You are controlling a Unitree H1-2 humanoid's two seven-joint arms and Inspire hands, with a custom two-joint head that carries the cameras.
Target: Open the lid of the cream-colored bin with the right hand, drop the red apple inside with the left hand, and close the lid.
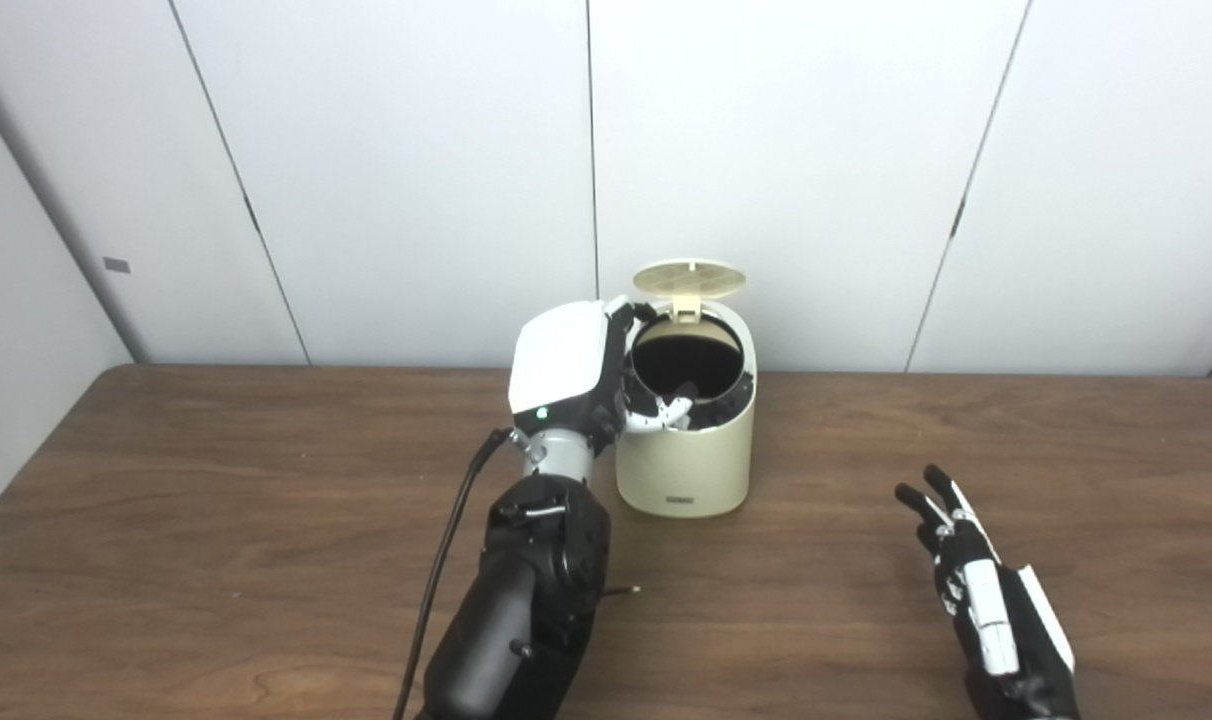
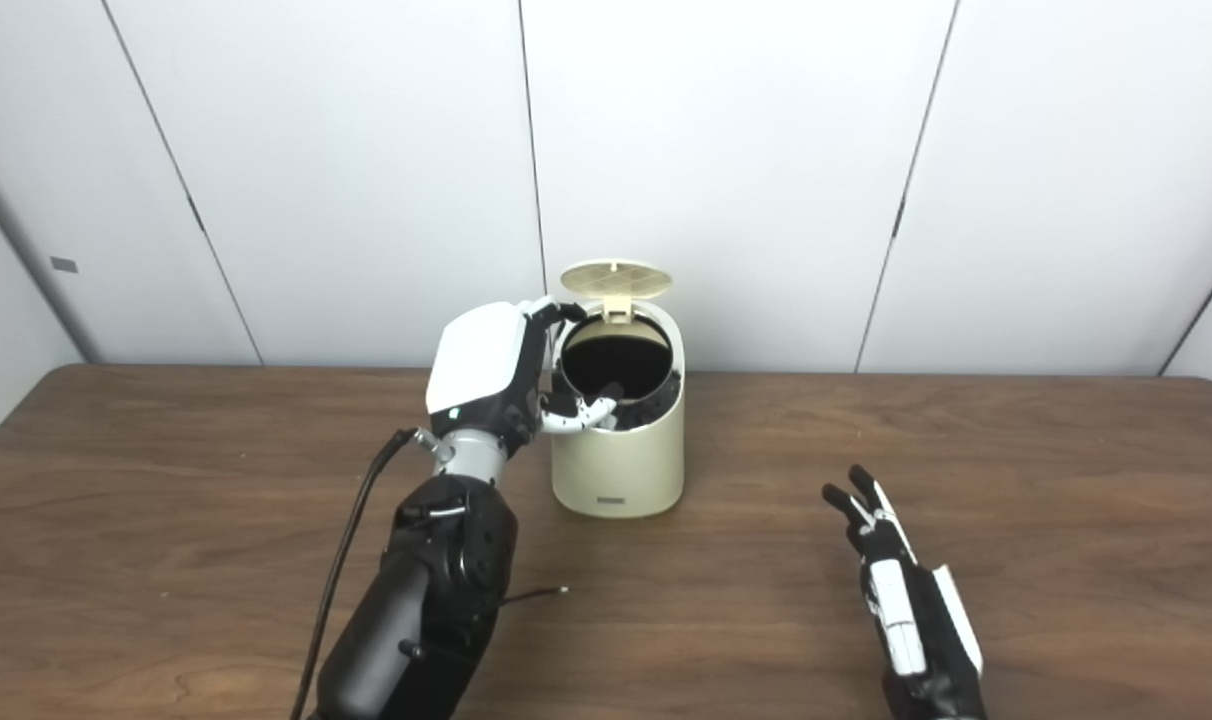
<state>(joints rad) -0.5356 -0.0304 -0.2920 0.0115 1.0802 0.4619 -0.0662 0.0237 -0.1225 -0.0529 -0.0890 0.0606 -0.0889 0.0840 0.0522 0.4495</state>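
Cream-colored bin — lid up, wooden table, white wall panels

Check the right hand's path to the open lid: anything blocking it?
Nothing visible. Bare table lies between the right hand and the bin; the lid stands upright at the back. The left hand is at the rim's left side.

Dark wood-grain table, white panelled wall behind

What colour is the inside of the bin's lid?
The lid is cream with a faint grid pattern, like the bin. It shows best in the left eye view.
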